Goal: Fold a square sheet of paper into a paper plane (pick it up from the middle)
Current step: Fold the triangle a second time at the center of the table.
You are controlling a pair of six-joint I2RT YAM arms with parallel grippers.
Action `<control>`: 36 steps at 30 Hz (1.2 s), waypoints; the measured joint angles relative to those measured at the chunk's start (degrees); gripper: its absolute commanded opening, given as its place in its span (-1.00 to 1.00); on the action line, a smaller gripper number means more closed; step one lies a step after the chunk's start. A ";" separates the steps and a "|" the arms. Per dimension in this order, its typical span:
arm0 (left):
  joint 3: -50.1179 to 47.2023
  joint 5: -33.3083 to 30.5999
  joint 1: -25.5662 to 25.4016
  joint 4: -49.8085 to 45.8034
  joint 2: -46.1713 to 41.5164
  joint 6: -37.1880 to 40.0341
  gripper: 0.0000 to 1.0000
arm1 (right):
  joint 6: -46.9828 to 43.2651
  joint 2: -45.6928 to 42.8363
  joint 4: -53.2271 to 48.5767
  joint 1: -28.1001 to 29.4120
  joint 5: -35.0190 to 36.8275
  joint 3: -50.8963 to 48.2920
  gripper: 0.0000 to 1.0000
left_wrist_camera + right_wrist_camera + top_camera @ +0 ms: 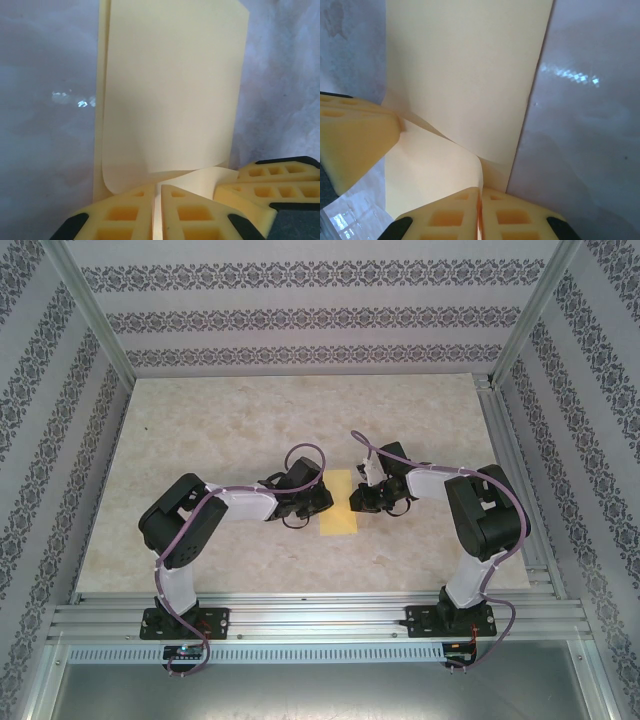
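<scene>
Pale-yellow sheet of paper (340,515) lies on the counter (230,420) between the two arms, doubled over into a narrow strip running away from the arm bases. Left hand (159,194) is at the strip's left edge, fingers slightly open with a thin paper edge loosely between them. Right hand (479,192) is clamped on the opposite edge, onto a curled layer. Upper layer bows up near both hands; far end lies flat.

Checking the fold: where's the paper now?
In the top view the paper sheet sits mid-table, folded over, the left gripper slightly open at its left edge and the right gripper clamped on its right.
</scene>
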 measured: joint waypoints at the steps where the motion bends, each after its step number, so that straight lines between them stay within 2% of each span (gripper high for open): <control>1: 0.28 -0.11 0.09 -0.09 -0.15 0.22 -0.72 | 0.00 0.02 -0.02 0.00 0.00 0.02 -0.81; 15: 0.11 -0.42 0.46 -0.63 0.98 1.05 -0.75 | 0.00 0.04 -0.04 0.00 0.00 0.02 -0.80; 21: -1.33 -0.20 0.79 2.45 1.44 0.94 -0.76 | 0.00 0.07 -0.04 0.02 0.00 0.02 -0.79; 27: -1.49 -0.17 0.81 2.99 1.42 0.90 -0.77 | 0.02 -0.17 -0.66 0.11 -0.11 0.39 -0.65; 29: -1.49 -0.17 0.81 3.06 1.42 0.90 -0.77 | 0.13 -1.07 -1.38 0.24 0.76 0.39 -0.50; 32: -1.49 -0.15 0.81 3.08 1.42 0.90 -0.77 | 0.07 -4.39 -4.31 0.48 4.42 0.37 -0.44; 36: -1.49 -0.13 0.81 3.08 1.42 0.90 -0.77 | 0.79 -11.10 -6.10 0.74 7.67 -0.26 -0.53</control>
